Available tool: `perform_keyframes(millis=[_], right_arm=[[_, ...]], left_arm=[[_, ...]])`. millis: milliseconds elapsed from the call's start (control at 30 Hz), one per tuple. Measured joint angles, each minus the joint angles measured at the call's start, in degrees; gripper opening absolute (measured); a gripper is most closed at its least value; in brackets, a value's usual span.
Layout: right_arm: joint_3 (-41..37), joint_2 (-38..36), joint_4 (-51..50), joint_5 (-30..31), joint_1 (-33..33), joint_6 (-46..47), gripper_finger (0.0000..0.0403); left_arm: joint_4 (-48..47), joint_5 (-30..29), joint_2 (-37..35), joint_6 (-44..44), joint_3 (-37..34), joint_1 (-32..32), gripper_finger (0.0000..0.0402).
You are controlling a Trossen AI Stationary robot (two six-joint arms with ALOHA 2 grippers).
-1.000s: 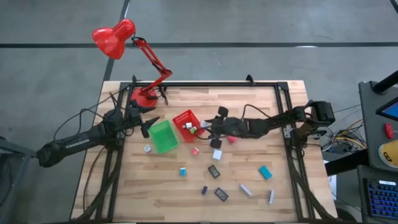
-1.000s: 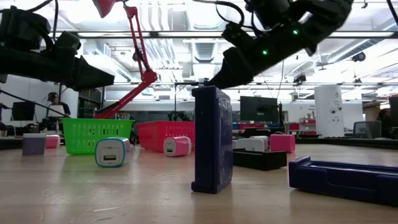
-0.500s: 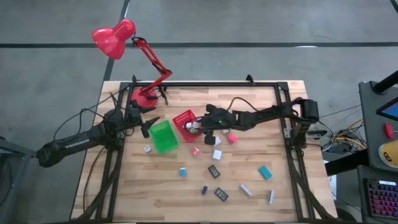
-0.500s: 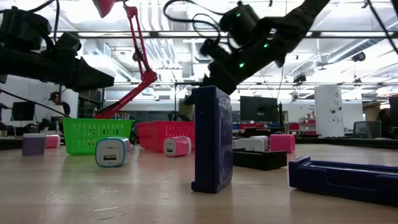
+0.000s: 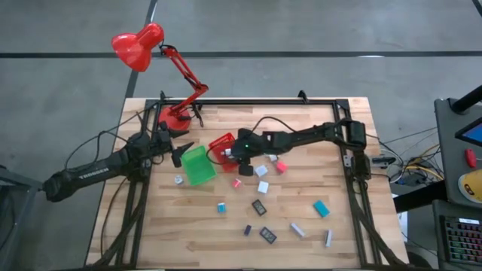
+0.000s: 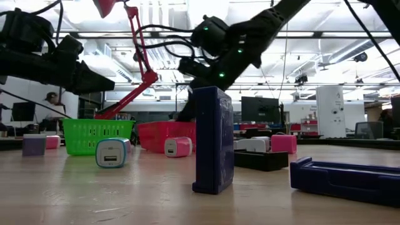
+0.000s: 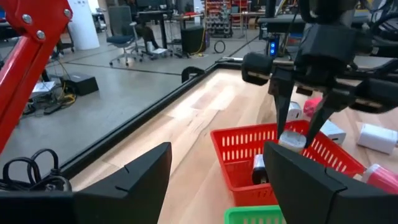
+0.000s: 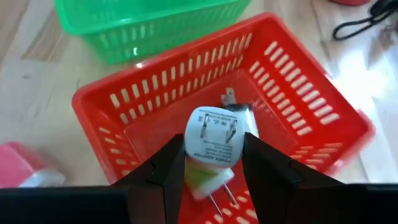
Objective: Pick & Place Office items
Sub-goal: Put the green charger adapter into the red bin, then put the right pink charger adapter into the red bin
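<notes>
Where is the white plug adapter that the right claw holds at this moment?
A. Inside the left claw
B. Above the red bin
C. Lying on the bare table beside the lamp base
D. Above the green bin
B: in the right wrist view the right claw grips the white plug adapter directly over the red bin.
</notes>
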Motion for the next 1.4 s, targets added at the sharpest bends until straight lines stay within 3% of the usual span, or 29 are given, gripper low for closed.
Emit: perform_keyframes(millis=[333, 800, 1400], right_arm=[[1.2, -0.1, -2.6, -1.0, 0.0, -0.4, 0.0139], [0.7, 0.2, -3.5, -1.2, 0.0, 1.2, 0.0199], [1.2, 0.0, -0.6, -0.5, 0.0, -0.7, 0.0201]], left_arm=[[0.0, 0.0, 0.2, 0.0, 0.0, 0.0, 0.0257], [0.0, 0.0, 0.2, 0.0, 0.0, 0.0, 0.0257], [0.0, 0.0, 0.2, 0.0, 0.0, 0.0, 0.0257]])
